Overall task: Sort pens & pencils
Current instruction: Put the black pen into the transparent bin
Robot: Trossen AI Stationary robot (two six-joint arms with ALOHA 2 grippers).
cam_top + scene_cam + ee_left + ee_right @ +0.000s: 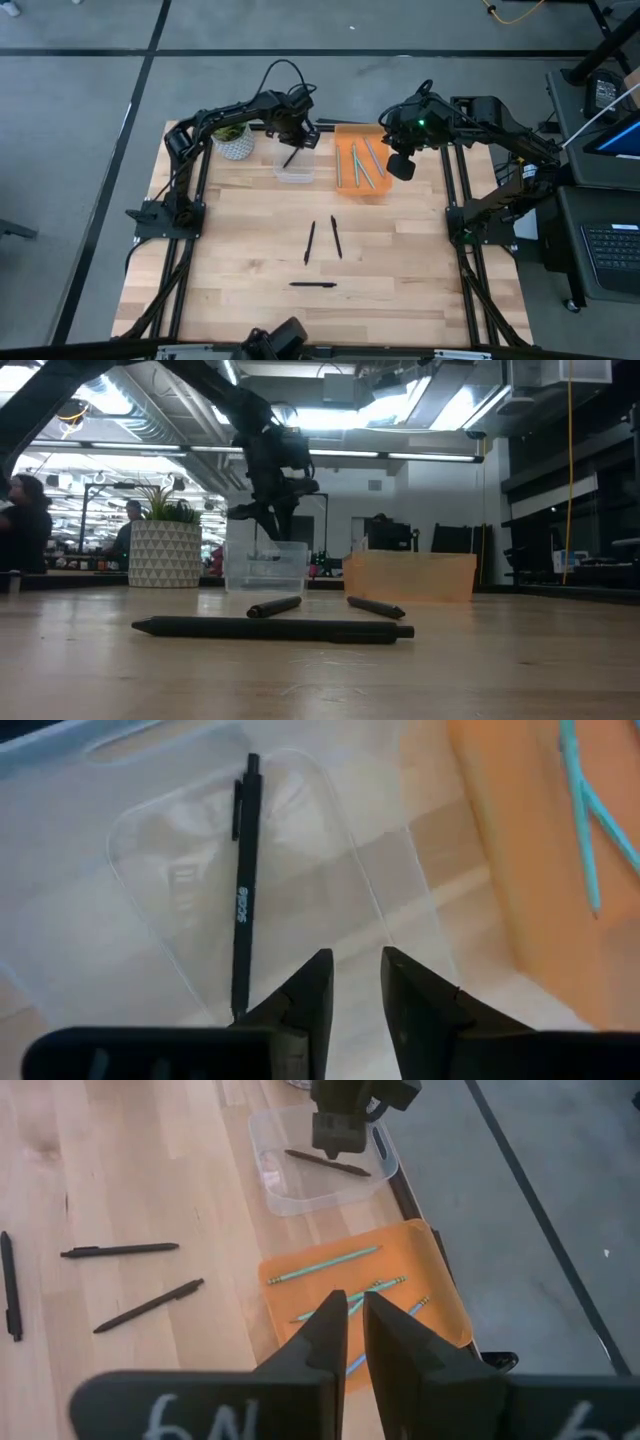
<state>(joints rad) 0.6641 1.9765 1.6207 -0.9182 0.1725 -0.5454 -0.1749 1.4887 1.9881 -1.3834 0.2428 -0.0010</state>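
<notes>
The left gripper (292, 135) hung over the clear plastic bin (294, 166) at the far side of the wooden table (240, 250), beside the orange tray (345, 134). Its fingers (305, 995) stood a little apart with nothing between them, and one black pen (243, 880) lay free on the floor of the bin, not touching the fingers. The right gripper (401, 166) hovered at the right edge of the orange tray, above it; its fingers (330, 1335) were close together with only a narrow gap, and they held nothing. In the orange tray lay the teal-green pencils (322, 1265), four of them as far as could be counted, some crossing each other. Three more black pens were on the open table, well apart from both containers: two (310, 242) (336, 237) lay near each other in the middle, leaning towards one another, and the third (312, 284) lay across, nearer to the front edge. A white patterned pot with a green plant (234, 140) stood at the far left corner, just beside the left arm. In the low view people (28, 525) showed in the room behind the table.
</notes>
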